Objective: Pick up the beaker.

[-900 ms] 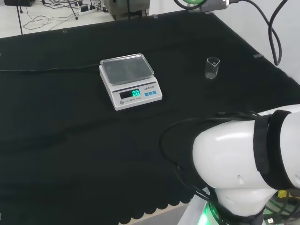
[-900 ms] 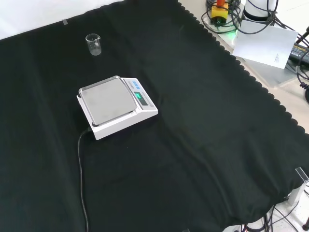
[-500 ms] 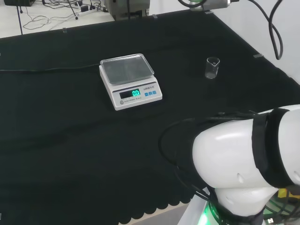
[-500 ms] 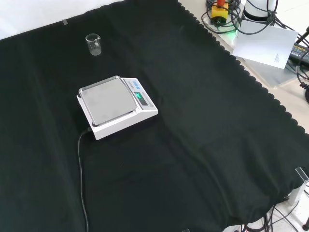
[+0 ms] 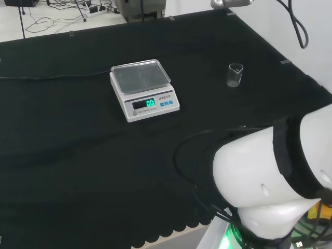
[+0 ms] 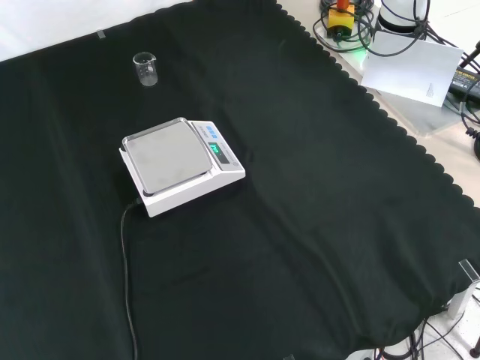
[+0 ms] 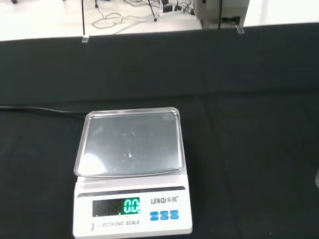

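The beaker (image 5: pixel 235 75), a small piece of clear glass, stands upright on the black cloth (image 5: pixel 62 145) in the upper right of my head view; I see nothing in it. In my front view the same beaker (image 6: pixel 145 69) stands in the upper left of the frame, near the cloth's far edge. Nothing touches it.

A white scale (image 5: pixel 143 90) with a metal pan lies left of the beaker and well apart from it in the head view, near the upper centre of the frame. In the front view the scale (image 6: pixel 180 165) sits below and slightly right of the beaker, its black cable (image 6: pixel 126 277) running down toward the lower edge. In the wrist view the scale (image 7: pixel 130 172) lies close, pan bare and display lit green.

The arm's white link (image 5: pixel 270 187) takes up the lower right of the head view. Whether the fingers are spread or curled I cannot tell.
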